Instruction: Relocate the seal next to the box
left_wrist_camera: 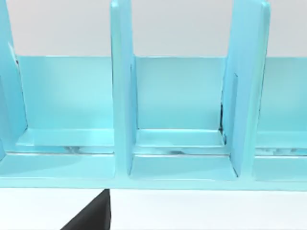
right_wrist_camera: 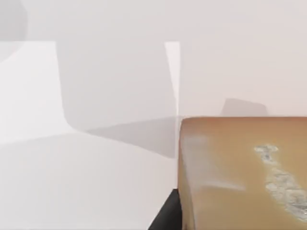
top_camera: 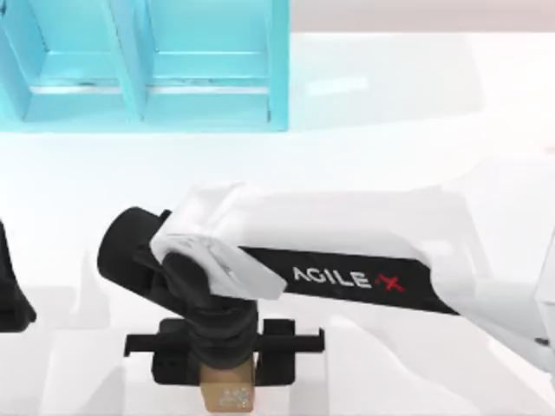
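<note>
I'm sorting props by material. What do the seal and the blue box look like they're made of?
The seal looks like wood with a smooth, slightly glossy finish: tan, with soft highlights and a worn white mark on one face. The box looks like painted board or plastic: flat, even turquoise panels with a faint sheen. Neither is certain.

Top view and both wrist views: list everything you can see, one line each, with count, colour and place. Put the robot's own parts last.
box: one, light blue, open compartments split by upright dividers, far left of the table.
seal: one, tan block with faint white markings, near edge, left of centre, apart from the box.
table: one, white, under everything.
right arm: one, white and black, reaching across from the right.
right gripper: one, black, directly over the seal.
left arm: one, black, parked at the left edge.
</note>
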